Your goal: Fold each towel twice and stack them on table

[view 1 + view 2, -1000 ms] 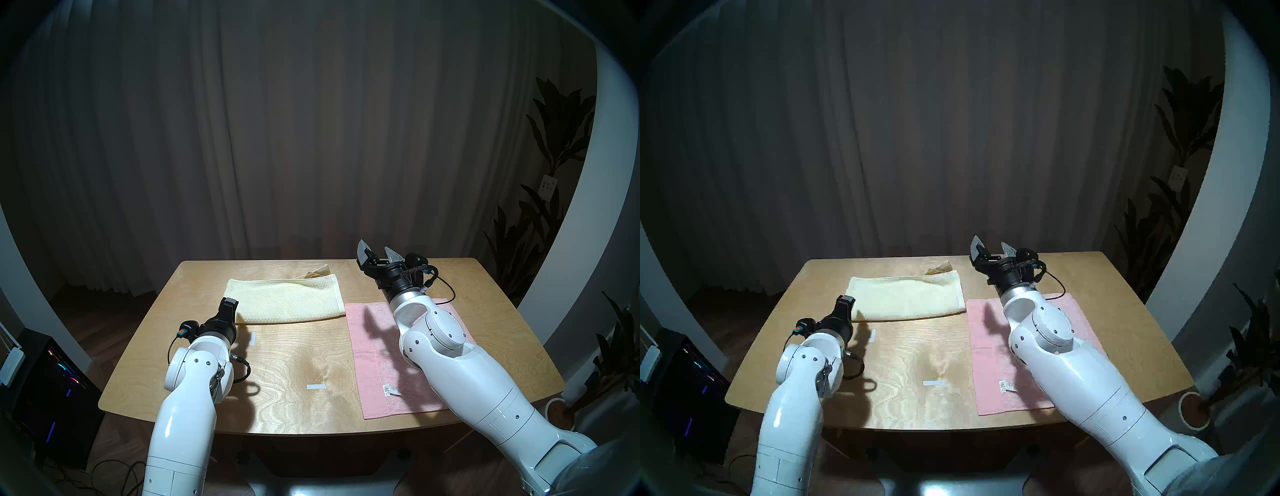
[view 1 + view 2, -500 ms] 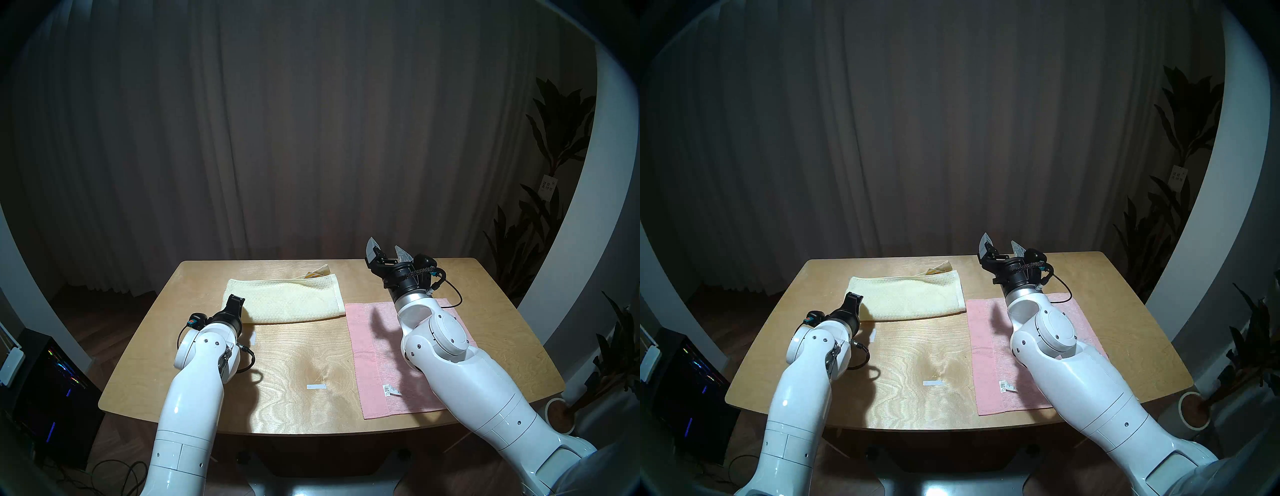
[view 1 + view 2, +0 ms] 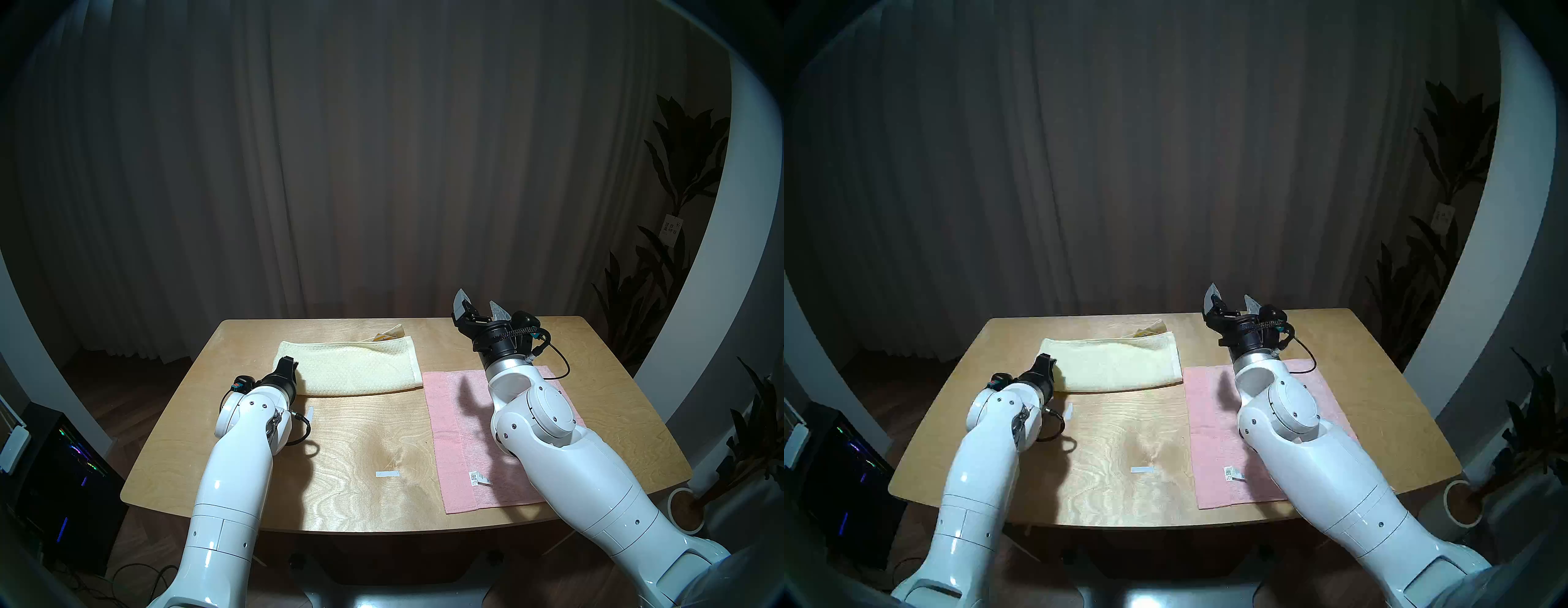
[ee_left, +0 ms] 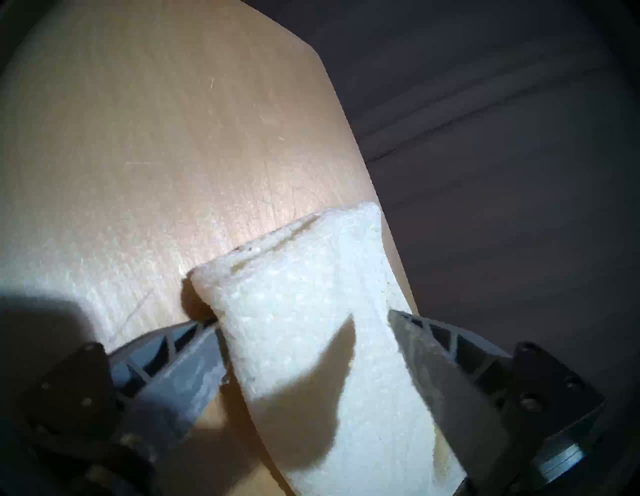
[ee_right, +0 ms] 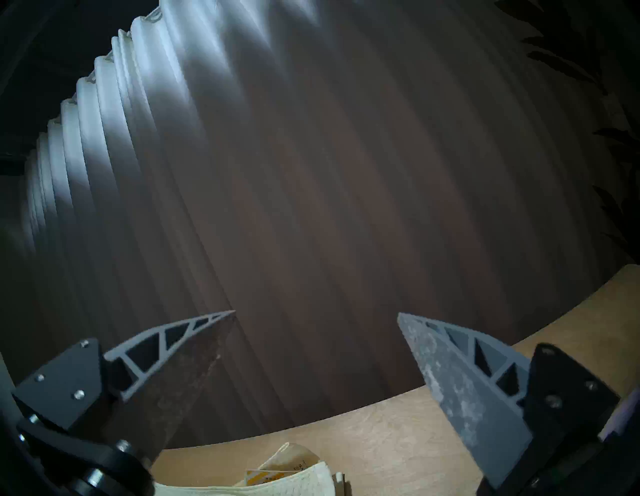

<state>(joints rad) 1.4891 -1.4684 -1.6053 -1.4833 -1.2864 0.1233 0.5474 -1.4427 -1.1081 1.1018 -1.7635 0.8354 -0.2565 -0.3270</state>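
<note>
Cream-yellow towel [image 3: 352, 367], already folded once into a long band, lies at the far-centre of the tabletop [image 3: 356, 441]; pink towel [image 3: 462, 441] lies flat and unfolded on the robot's right, its near edge close to the tabletop's front edge, white label [image 3: 475, 477] showing. Left end effector [image 4: 304, 318] straddles the left short end of the cream towel w/ fingers one on each side of the doubled cloth, just starting to close but still wide open, apparently not yet pinched; whether the pads touch cannot be told. Right end effector [image 3: 477, 305] hangs high over the far right of the tabletop, fingers wide apart, holding nothing. Step in hand, as judged: grasp for the 2nd fold of the cream towel. Next move likely calls for closing on both layers, then lifting and carrying the end rightward over the band to meet the other short end. Room: bare wood in front of the towel; tabletop's far edge runs near the grasped end, and the pink towel sits just beside the cream towel's right end.
</note>
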